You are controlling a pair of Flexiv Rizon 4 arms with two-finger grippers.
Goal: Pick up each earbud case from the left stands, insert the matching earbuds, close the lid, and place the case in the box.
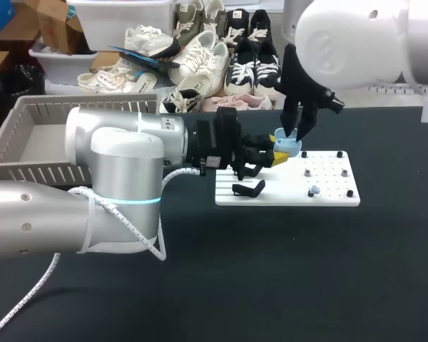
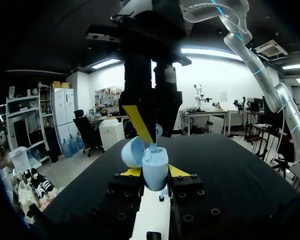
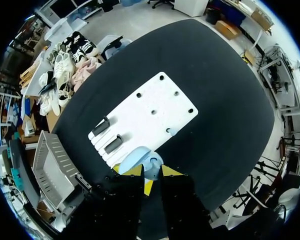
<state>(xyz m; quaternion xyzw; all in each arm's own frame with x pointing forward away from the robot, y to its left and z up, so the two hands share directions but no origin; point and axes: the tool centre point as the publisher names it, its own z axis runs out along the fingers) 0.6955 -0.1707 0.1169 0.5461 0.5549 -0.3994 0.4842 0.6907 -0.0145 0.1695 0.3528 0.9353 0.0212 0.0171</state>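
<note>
Your left tool [image 2: 155,173] is closed on the one earbud case [image 2: 155,169], gripping it from both sides just above the white board [image 1: 329,182], lid hinged open. Your right tool [image 1: 295,134] comes down onto it from above, fingers nearly together and pinching one earbud [image 2: 154,146] whose stem reaches the case's opening. A second earbud [image 1: 314,191] lies on the board. Two black stands [image 3: 101,126] sit at the board's left end. One box [image 1: 28,142] rests farther left on the surface [image 1: 271,271].
</note>
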